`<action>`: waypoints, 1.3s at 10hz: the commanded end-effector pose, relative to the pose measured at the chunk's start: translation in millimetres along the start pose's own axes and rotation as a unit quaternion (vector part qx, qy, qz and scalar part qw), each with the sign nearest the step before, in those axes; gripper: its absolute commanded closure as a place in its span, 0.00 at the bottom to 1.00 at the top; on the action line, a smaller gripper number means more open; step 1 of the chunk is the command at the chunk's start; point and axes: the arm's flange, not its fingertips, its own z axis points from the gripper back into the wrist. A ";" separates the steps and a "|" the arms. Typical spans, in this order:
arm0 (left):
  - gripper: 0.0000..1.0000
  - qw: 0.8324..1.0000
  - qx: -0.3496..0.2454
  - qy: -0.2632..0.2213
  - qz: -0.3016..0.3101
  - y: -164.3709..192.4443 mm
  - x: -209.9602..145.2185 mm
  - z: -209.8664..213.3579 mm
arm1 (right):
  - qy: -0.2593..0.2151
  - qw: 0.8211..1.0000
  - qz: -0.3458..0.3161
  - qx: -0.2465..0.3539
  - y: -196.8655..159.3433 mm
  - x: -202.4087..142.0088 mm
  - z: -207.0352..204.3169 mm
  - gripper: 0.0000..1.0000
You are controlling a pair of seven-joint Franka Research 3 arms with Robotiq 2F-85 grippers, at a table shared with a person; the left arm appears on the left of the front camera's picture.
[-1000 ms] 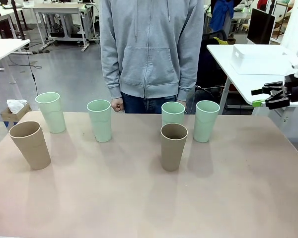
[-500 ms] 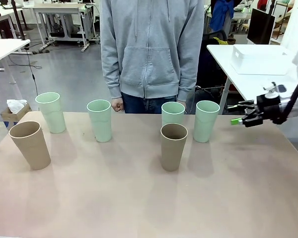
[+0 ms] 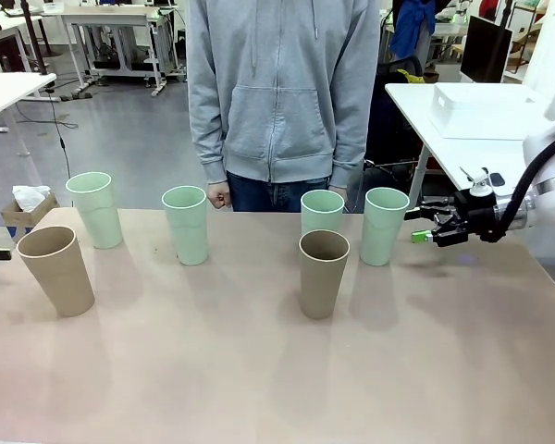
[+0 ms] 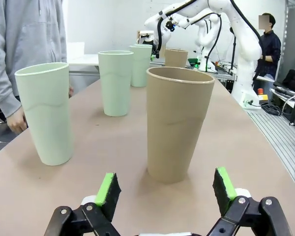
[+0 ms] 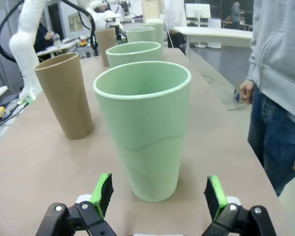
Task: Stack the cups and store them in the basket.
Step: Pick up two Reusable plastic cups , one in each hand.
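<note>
Moved leftward, the right gripper (image 3: 414, 226) is held wide open, empty. A brown cup (image 3: 324, 277) is set nearby. A mint cup (image 3: 385, 231) is centred just before the fingers (image 5: 102, 191).

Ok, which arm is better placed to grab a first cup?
Right, probably: the right gripper, open, has the pale mint green tapered tumbler centred close ahead. The left gripper, also open, faces a tan-brown tapered tumbler slightly farther off.

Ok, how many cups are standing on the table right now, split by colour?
Green cups: 4
Brown cups: 2
Total: 6
</note>
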 end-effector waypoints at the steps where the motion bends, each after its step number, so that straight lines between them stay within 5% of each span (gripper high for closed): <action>1: 0.00 0.999 0.018 -0.018 -0.021 -0.6 -3.7 -3.9 | -0.041 0.999 0.002 0.010 -7.2 -3.2 -4.1 0.00; 4: 0.00 0.999 0.041 -0.022 -0.027 2.5 -7.3 -12.1 | -0.068 0.998 0.008 -0.012 -9.9 -10.3 -13.3 0.00; 7: 0.00 1.000 0.021 -0.015 -0.012 4.4 -7.7 -4.4 | -0.033 0.999 -0.012 0.011 -1.5 -9.8 -8.8 0.00; 13: 0.00 0.999 0.008 -0.031 -0.030 -12.9 -15.7 -32.8 | -0.088 0.996 -0.014 -0.009 -10.7 -26.8 -36.8 0.00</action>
